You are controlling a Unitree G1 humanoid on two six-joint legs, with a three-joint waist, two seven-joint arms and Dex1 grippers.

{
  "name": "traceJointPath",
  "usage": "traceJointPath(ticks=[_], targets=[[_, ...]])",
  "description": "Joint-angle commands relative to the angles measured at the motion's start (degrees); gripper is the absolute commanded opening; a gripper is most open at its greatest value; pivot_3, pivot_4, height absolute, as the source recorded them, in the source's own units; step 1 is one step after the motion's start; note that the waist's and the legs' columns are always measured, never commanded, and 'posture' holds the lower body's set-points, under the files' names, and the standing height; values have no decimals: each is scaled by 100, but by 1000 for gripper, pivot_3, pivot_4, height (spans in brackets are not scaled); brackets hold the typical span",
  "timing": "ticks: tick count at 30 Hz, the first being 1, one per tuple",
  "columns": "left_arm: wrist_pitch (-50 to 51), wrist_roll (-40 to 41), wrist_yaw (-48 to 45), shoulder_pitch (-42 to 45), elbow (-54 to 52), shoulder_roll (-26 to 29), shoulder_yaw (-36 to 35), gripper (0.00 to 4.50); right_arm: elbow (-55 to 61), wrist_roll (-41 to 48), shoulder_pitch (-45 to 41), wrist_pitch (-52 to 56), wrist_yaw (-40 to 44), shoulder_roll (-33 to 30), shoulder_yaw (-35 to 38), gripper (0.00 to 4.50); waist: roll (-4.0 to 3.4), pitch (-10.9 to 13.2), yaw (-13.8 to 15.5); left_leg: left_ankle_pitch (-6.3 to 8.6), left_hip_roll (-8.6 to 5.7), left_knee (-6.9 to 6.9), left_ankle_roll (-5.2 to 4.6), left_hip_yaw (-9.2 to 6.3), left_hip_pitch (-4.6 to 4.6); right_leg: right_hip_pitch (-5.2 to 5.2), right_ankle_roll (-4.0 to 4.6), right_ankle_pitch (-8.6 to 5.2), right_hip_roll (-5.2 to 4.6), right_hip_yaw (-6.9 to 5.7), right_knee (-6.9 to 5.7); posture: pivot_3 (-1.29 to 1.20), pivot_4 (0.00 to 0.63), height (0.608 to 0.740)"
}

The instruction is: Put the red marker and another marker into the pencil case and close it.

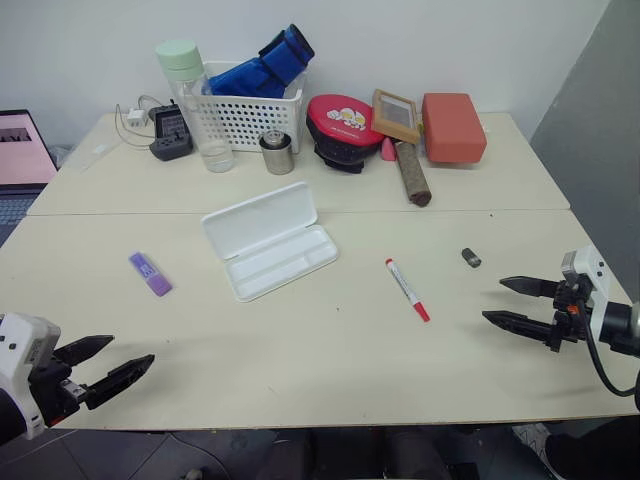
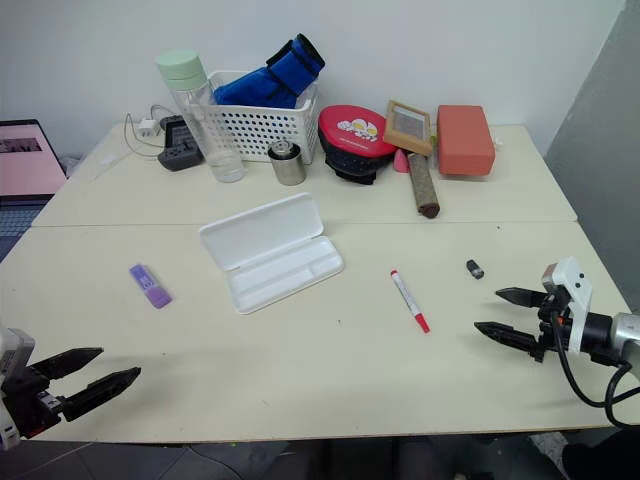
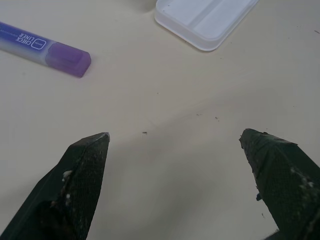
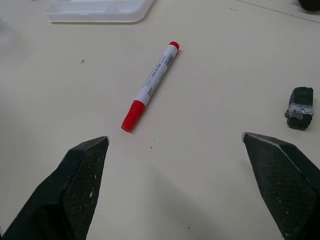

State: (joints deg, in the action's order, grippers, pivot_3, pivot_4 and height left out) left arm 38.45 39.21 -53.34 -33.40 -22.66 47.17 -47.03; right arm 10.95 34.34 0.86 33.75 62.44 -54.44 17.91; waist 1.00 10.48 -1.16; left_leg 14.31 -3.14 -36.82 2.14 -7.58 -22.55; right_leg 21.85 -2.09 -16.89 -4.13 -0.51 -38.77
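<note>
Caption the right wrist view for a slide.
Open right gripper hovers over the table near the red marker, pencil case beyond.

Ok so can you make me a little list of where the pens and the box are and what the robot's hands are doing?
pencil case: open, lid up, tray has nothing in it, middle of the table
red marker: flat on the table, right of the case, apart from it
purple marker: flat on the table, left of the case
left end effector: open, holding nothing, near the purple marker
right end effector: open, holding nothing, near the red marker
small dark block: beyond the right end effector
</note>
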Motion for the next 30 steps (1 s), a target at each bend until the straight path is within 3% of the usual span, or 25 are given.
traceJointPath(ticks=[1, 22, 30], targets=[[-9, -23, -6, -14, -8, -59, -39, 4449, 21, -12, -16, -42, 109, -126, 124, 4500, 0, 0, 0, 0, 0, 0, 0, 0, 0, 0, 0, 0, 0, 0, 0, 0, 150, 740], [-463, -358, -435, 62, 563, -67, 112, 4449, 21, -31, 55, -29, 191, -145, 163, 4500, 0, 1, 5, 1, 1, 1, 1, 1, 0, 0, 1, 0, -1, 0, 2, 0, 150, 740], [-131, 160, -354, 649, -31, -32, 432, 4449, 523, 442, -8, -12, 450, -103, 377, 4500, -3, 2, 27, 1, 1, 1, 2, 0, -2, 0, 0, 0, -1, 0, 3, 0, 150, 740]])
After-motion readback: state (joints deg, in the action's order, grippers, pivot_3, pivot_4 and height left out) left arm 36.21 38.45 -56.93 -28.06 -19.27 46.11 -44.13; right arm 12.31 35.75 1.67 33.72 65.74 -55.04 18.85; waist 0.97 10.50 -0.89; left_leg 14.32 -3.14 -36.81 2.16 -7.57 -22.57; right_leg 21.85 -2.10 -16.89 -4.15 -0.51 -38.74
